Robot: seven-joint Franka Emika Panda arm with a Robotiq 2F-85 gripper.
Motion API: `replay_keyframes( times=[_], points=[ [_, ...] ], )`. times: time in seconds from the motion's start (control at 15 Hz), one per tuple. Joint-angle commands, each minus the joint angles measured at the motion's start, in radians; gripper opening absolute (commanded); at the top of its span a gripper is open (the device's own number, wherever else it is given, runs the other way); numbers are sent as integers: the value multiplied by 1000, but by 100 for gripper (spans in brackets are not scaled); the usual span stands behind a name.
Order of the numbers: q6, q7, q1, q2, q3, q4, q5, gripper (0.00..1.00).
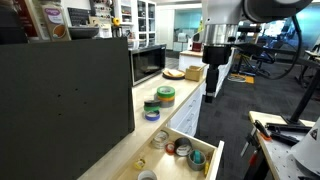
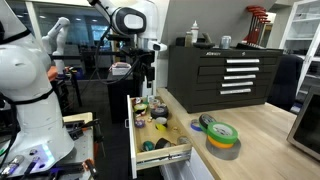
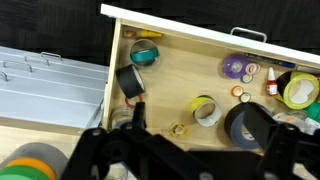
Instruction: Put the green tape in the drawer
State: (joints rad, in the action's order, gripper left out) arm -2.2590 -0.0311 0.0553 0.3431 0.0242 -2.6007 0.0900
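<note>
The green tape (image 2: 222,130) is a bright light-green roll lying on top of an orange roll and a grey roll on the wooden counter, beside the drawer. It also shows in an exterior view (image 1: 165,93) and at the bottom left corner of the wrist view (image 3: 30,166). The drawer (image 2: 166,156) is pulled open and holds several items; it also shows in an exterior view (image 1: 214,160) and in the wrist view (image 3: 180,24). My gripper (image 3: 200,112) is open and empty. It hangs above the open drawer, apart from the green tape, in both exterior views (image 1: 211,92) (image 2: 146,88).
In the drawer lie a teal roll (image 3: 145,57), a black roll (image 3: 129,82), a yellow-white roll (image 3: 205,108), a large black roll (image 3: 243,127), a purple roll (image 3: 237,67) and a yellow-green roll (image 3: 298,92). A black cabinet (image 2: 225,75) stands on the counter. A microwave (image 1: 148,64) stands further along.
</note>
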Motion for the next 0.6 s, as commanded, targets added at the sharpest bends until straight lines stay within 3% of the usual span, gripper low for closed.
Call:
replay_keyframes(
  times=[0.0,0.53],
  points=[
    [-65,-66,-43,-93,13,66,-72,100],
    [-192,-204,-121,-289,-14,210,-301,100]
  ],
)
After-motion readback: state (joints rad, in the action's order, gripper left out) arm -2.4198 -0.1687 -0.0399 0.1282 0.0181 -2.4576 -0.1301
